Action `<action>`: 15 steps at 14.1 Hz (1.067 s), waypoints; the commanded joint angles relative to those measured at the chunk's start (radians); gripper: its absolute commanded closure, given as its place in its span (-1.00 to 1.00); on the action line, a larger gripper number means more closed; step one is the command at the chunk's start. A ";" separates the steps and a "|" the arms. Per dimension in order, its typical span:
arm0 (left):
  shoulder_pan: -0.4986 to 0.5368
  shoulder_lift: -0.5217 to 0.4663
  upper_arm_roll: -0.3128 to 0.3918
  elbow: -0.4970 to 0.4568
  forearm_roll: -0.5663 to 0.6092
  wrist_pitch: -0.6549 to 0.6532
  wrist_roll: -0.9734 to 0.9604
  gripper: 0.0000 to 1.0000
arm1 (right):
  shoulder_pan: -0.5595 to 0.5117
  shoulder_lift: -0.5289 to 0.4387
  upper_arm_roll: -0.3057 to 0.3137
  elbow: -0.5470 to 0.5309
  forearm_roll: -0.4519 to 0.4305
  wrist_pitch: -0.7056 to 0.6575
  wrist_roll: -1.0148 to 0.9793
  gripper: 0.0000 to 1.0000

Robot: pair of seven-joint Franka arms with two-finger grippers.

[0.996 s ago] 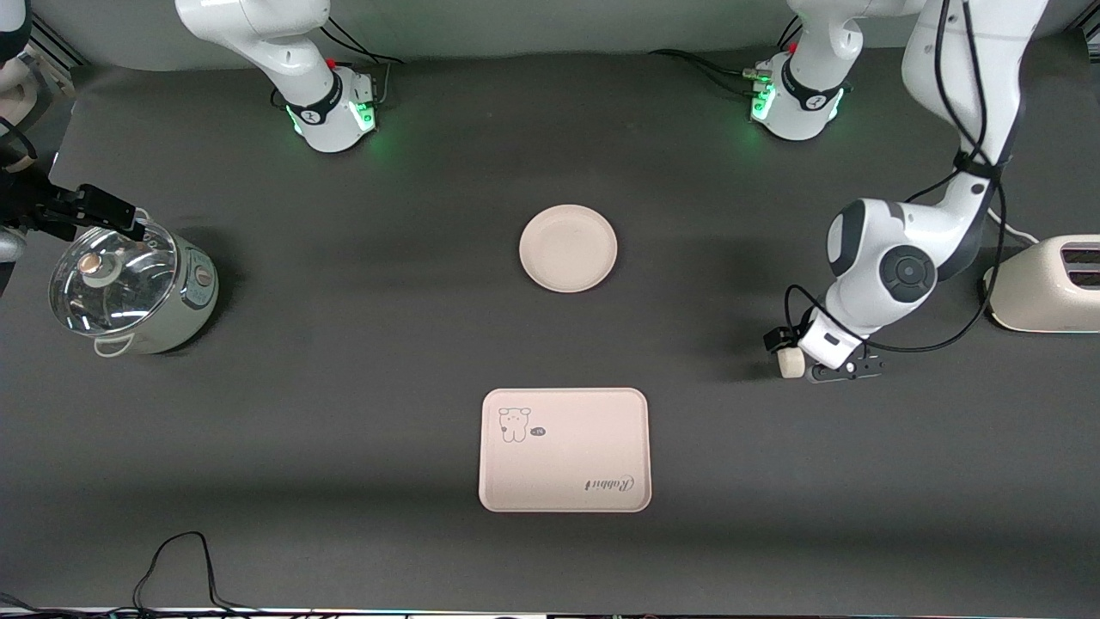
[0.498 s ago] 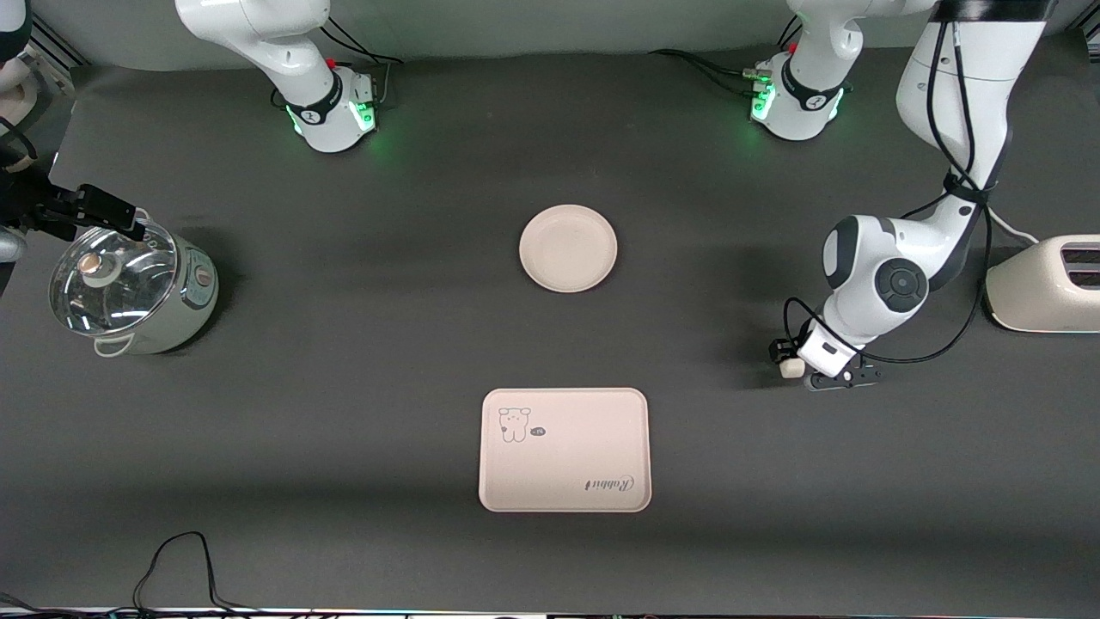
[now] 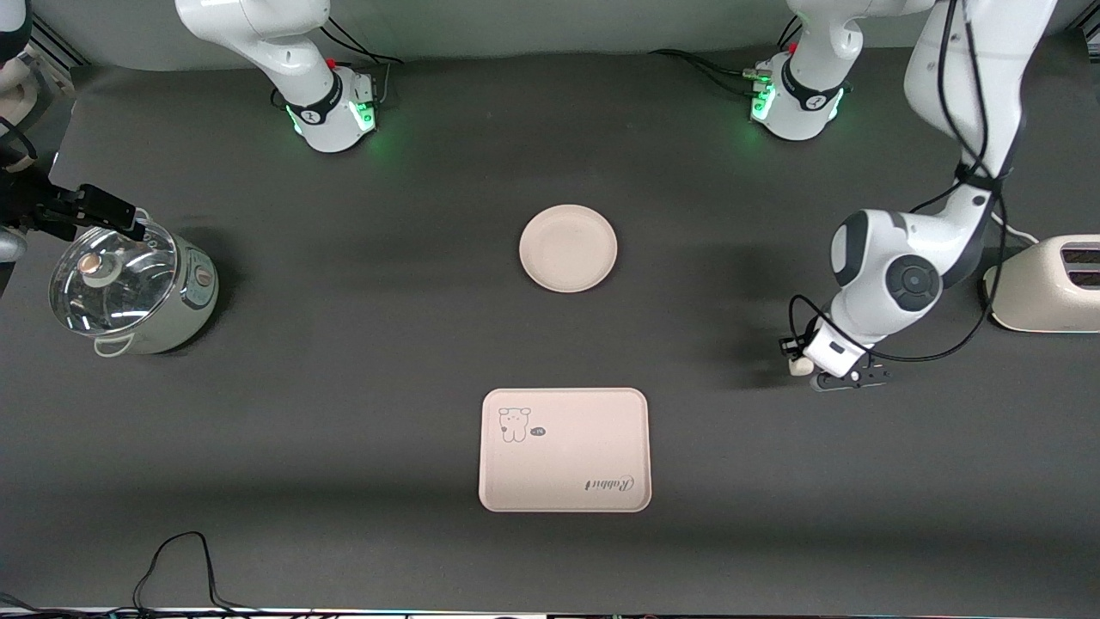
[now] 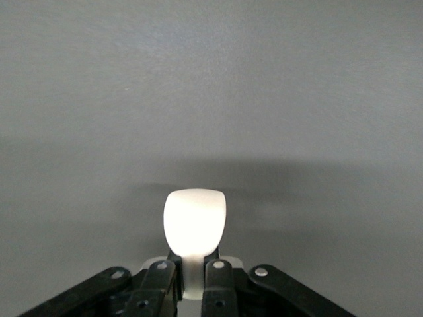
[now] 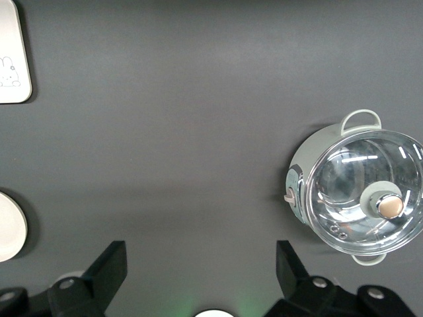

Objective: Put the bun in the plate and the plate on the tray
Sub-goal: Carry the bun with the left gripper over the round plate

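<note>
The white bun (image 3: 800,364) is pinched between the fingers of my left gripper (image 3: 815,368), low at the table toward the left arm's end. In the left wrist view the bun (image 4: 195,221) sticks out past the shut fingers of that gripper (image 4: 193,265). I cannot tell whether it touches the table. The round plate (image 3: 568,248) lies bare at mid-table. The rectangular tray (image 3: 567,430) with the Rabbit print lies nearer the front camera than the plate. My right gripper (image 3: 110,218) waits open and empty over the pot; its fingers (image 5: 109,267) stand wide apart.
A lidded pot (image 3: 129,288) stands at the right arm's end, also in the right wrist view (image 5: 360,191). A cream toaster (image 3: 1044,284) stands at the left arm's end, beside the left arm. A black cable (image 3: 176,559) lies at the front edge.
My left gripper dipped, then shifted slightly toward the left arm's end with the bun; less of the bun now shows past the fingers. The right arm has not moved.
</note>
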 commanded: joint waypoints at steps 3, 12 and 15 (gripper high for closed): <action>-0.014 -0.395 -0.010 -0.021 -0.009 -0.431 -0.048 0.66 | 0.010 -0.018 0.000 -0.011 -0.025 0.008 0.024 -1.00; -0.203 -0.648 -0.173 -0.026 -0.165 -0.638 -0.370 0.66 | 0.009 -0.016 0.000 -0.011 -0.025 0.008 0.023 -1.00; -0.232 -0.524 -0.350 -0.021 -0.174 -0.458 -0.600 0.66 | 0.009 -0.016 -0.001 -0.011 -0.025 0.008 0.024 -1.00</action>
